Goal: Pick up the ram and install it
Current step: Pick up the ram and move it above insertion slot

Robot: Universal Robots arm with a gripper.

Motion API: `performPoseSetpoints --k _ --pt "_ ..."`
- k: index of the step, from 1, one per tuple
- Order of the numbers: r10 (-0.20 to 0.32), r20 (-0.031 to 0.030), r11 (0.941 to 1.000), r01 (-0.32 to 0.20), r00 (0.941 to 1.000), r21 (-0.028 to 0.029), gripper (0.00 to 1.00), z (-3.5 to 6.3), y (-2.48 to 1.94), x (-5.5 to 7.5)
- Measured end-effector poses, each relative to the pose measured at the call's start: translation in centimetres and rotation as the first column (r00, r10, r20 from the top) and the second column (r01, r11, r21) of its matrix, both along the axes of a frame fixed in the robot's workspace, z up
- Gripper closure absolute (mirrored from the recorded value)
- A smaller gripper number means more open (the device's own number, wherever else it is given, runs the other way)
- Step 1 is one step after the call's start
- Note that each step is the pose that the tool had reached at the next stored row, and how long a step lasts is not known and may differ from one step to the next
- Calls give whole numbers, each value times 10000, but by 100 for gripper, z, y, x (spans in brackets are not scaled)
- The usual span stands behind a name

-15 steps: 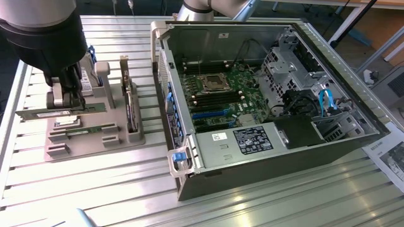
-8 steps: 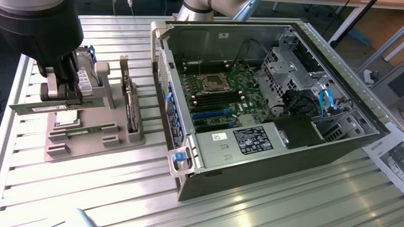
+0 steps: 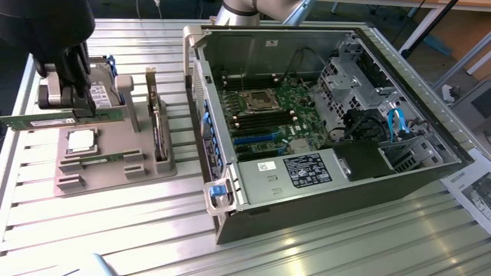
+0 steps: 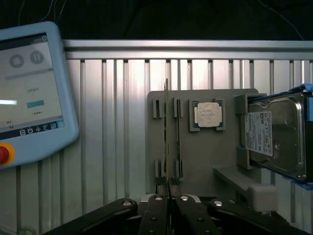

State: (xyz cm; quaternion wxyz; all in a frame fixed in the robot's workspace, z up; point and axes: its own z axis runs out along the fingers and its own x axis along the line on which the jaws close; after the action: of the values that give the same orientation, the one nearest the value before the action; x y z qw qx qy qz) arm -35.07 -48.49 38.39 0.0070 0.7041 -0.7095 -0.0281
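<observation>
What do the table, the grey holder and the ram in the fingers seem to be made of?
Table: likely aluminium, bare silver; its long ribs reflect the light.
Holder: probably plastic, matte grey; moulded blocks and slots, no shine.
Ram: green circuit board, likely a resin laminate; the look leaves this open.

Pincer (image 3: 83, 106) grips ram (image 3: 38, 121) above gray fixture (image 3: 115, 172); second ram (image 3: 107, 156) in fixture; open PC case (image 3: 307, 190) beside it on table (image 3: 115, 230).
</observation>
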Motion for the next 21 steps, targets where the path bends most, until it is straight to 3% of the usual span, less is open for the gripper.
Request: performPoseSetpoints --k 6,16,21 --pt "2 0 10000 -2 10000 -17 88 195 0 1" --pt "-1 -2 10000 1 10000 -20 88 198 0 5" --pt "0 -12 10000 0 10000 -18 88 196 -7 132"
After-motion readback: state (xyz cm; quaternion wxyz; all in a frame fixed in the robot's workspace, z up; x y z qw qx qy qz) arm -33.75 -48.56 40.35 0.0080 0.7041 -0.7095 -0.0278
